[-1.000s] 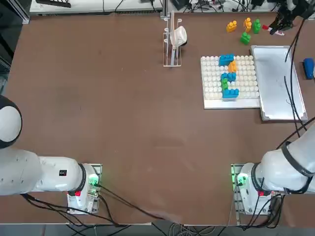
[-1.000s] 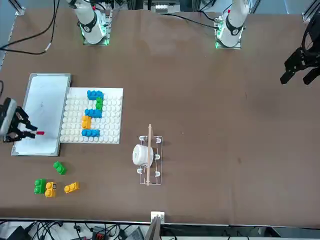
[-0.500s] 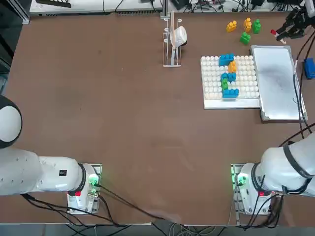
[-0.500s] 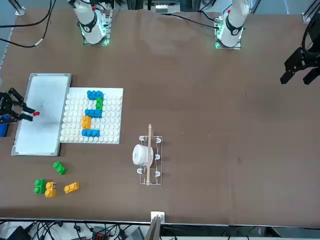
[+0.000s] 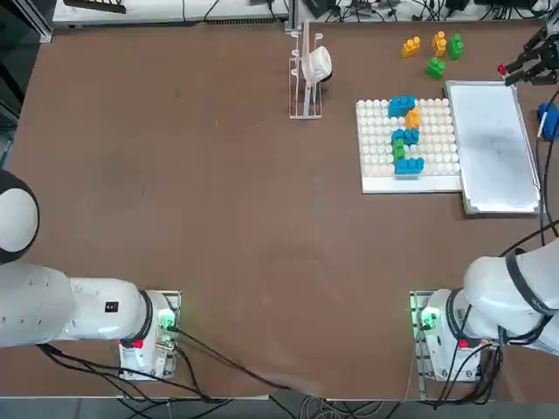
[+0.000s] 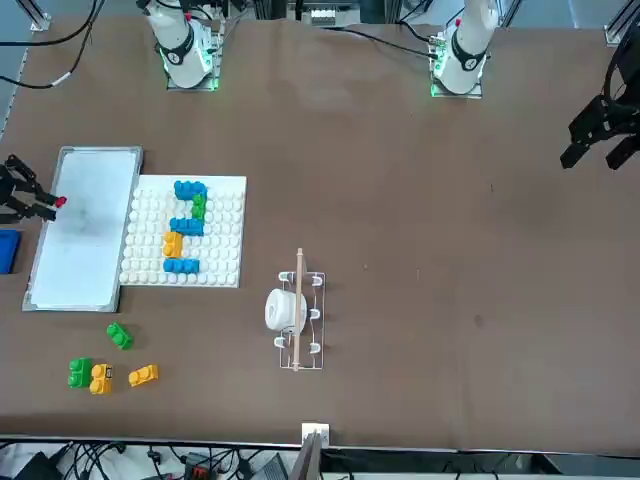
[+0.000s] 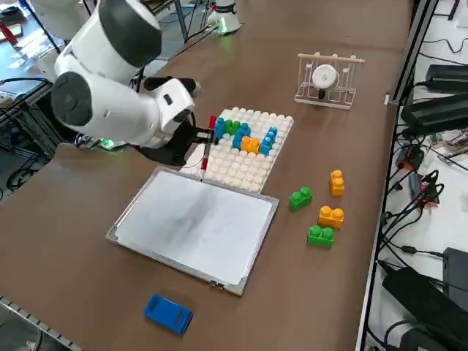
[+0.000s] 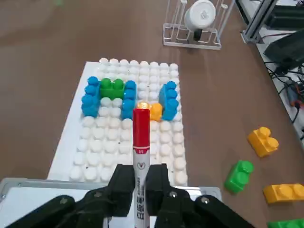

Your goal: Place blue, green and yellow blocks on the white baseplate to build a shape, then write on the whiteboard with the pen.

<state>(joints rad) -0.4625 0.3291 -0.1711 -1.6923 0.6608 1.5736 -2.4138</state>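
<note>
1. Table (image 5: pixel 218 218): brown top, everything clustered on the robot's right half.
2. Right arm (image 7: pixel 110 88): reaches out over the outer long edge of the whiteboard, wrist held above the table.
3. Whiteboard (image 5: pixel 493 144): lies flat, its long side touching the baseplate's edge; surface mostly clean, faint grey smudges.
4. Baseplate (image 5: pixel 377 148): flat beside the whiteboard, carries a built shape (image 8: pixel 128 97) of blue, green and yellow blocks pressed onto its studs.
5. Rack (image 5: pixel 306 74): clear stand holding a white roll, near the baseplate, on the side away from the whiteboard.
6. Right gripper (image 8: pixel 139 183): clamped on the pen, above the whiteboard's outer edge at the far end.
7. Pad (image 7: pixel 168 313): blue, on the table just beyond the whiteboard's outer side.
8. Loose blocks (image 7: pixel 322 212): green and yellow, four pieces on the table past the baseplate's far edge, apart from it.
9. Pen (image 8: pixel 140 142): white barrel, red cap on, gripped by the barrel; cap end sticks out past the fingertips, off the board.
</note>
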